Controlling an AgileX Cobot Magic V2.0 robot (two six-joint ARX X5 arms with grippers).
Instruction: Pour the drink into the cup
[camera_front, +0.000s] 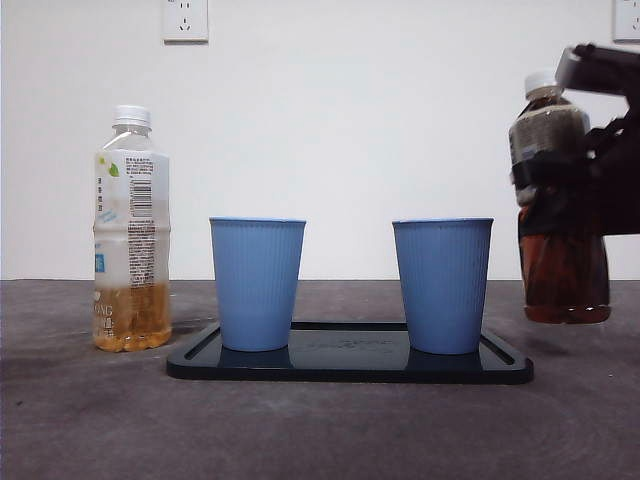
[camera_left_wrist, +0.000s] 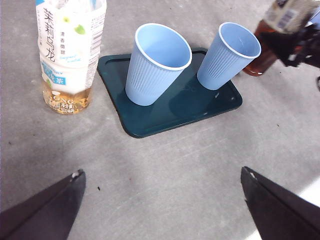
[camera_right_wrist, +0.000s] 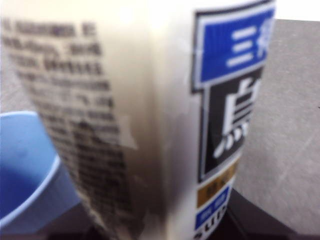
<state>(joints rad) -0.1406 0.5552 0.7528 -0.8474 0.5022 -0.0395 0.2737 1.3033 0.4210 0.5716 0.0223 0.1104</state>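
Observation:
My right gripper (camera_front: 578, 185) is shut on a dark tea bottle (camera_front: 563, 270) with a white cap, holding it about upright just above the table, right of the tray. The bottle's label (camera_right_wrist: 150, 125) fills the right wrist view, with the rim of a blue cup (camera_right_wrist: 25, 165) beside it. Two empty blue cups (camera_front: 257, 285) (camera_front: 442, 285) stand upright on a dark tray (camera_front: 350, 365). My left gripper (camera_left_wrist: 161, 172) is open and empty, back from the tray. The left wrist view shows both cups (camera_left_wrist: 155, 65) (camera_left_wrist: 227, 55) and the held bottle (camera_left_wrist: 265, 50).
A capped pale tea bottle (camera_front: 131, 230), about a quarter full, stands on the table left of the tray; it also shows in the left wrist view (camera_left_wrist: 70, 50). A white wall with sockets (camera_front: 185, 18) is behind.

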